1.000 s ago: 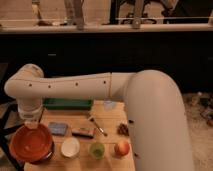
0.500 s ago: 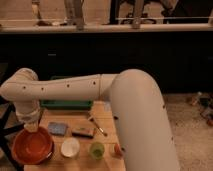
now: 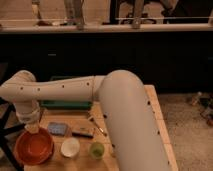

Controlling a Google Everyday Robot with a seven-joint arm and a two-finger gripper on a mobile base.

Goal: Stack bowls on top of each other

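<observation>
Pincer (image 3: 32, 128) nearly shut, seemingly over orange-red bowl (image 3: 34, 147)

Your arm (image 3: 125, 120) filled the right-hand foreground as a thick, pale upper link rising from the bottom edge, bent at a rounded elbow near mid-frame, and ran leftward as a slimmer forearm dotted with small dark holes. At the far left it turned through a bulbous wrist joint (image 3: 20, 90) and pointed straight down. Your gripper (image 3: 32, 128) hung below that wrist at the left side of the view, pointing downward with its fingers drawn nearly together, and you could not make out anything pinched between them.
</observation>
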